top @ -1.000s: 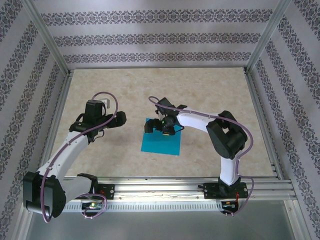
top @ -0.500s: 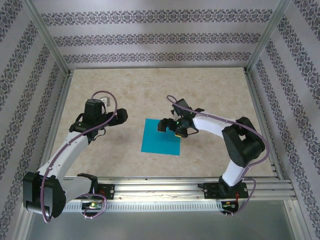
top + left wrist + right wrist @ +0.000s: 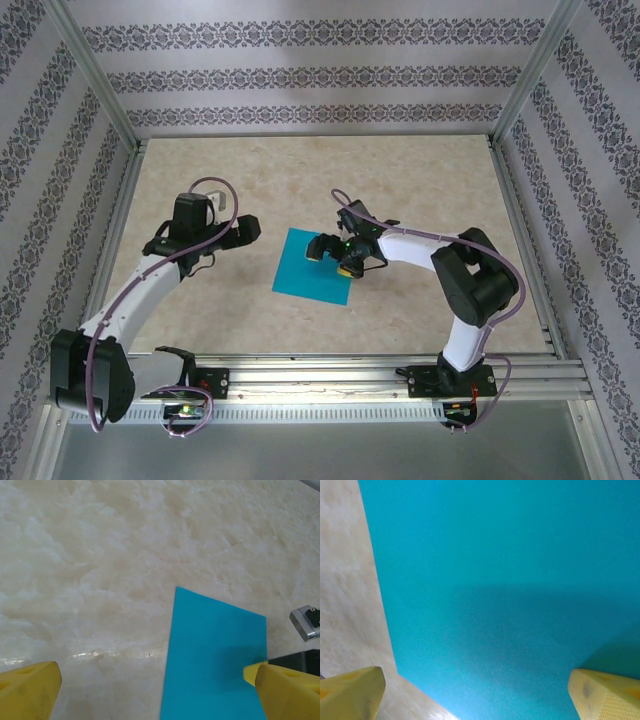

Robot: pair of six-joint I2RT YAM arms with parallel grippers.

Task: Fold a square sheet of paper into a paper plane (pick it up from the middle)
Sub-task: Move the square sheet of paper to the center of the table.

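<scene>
High above and behind the arm bases [image 3: 450, 380], looking steeply down and far enough back to take in the whole table [image 3: 420, 180] and its patterned walls [image 3: 300, 75]. On the left wrist, low and close, facing obliquely across the table toward the square sheet of paper [image 3: 215, 655] (shared with the overhead view, mid-table). On the right wrist, nearer yet, aimed almost straight down onto that same sheet.

Teal-blue square sheet of paper [image 3: 305, 275], cream marbled table [image 3: 400, 180], damask-striped walls [image 3: 300, 75].
</scene>
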